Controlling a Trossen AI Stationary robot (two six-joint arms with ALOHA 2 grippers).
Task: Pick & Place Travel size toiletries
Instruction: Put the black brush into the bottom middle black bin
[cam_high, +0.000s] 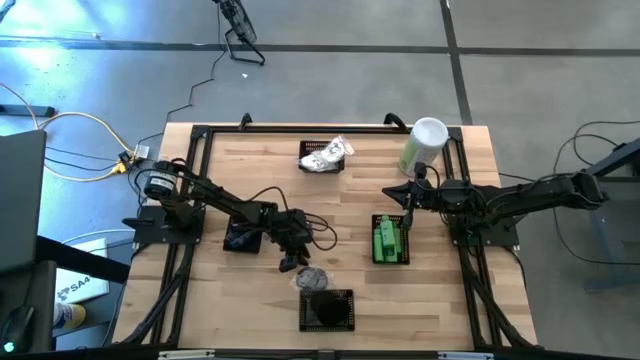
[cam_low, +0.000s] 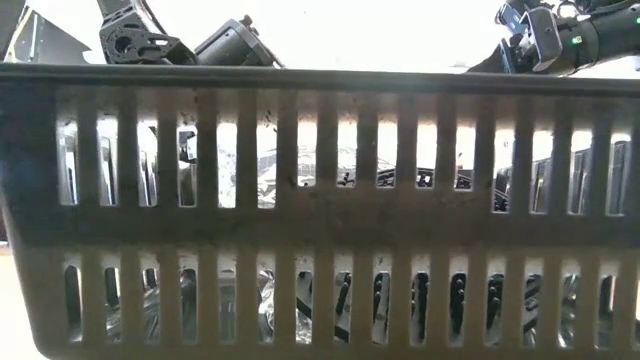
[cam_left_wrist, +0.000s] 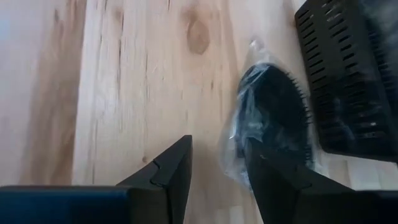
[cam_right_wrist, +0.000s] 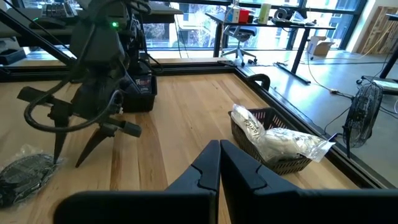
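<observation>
My left gripper (cam_high: 292, 262) sits low over the wooden table (cam_high: 250, 300), its two fingers (cam_left_wrist: 169, 174) spread apart with bare wood between them. It holds nothing. Just beside one fingertip lies a dark round hairbrush in a clear plastic wrap (cam_left_wrist: 273, 127); whether the finger touches the wrap I cannot tell. From above, that wrapped brush (cam_high: 312, 277) lies just past the gripper, between it and a black mesh basket (cam_high: 327, 310) that stands at the table's near edge. The wrist camera shows the same basket's slotted wall (cam_left_wrist: 348, 81) just beyond the brush.

My right gripper (cam_high: 408, 208) hangs at the far side of the table from the left one, fingers (cam_right_wrist: 219, 163) pressed together, empty. Right under its tip is a basket of bright green little bottles (cam_high: 390, 240). Behind it stands a tall pale-green canister with a white lid (cam_high: 423, 145).

Well ahead of both grippers, at the table's far edge, a third basket holds white crinkly packets (cam_high: 325, 155). Behind the left arm, a dark basket (cam_high: 243, 236) holds small dark items I cannot make out.
</observation>
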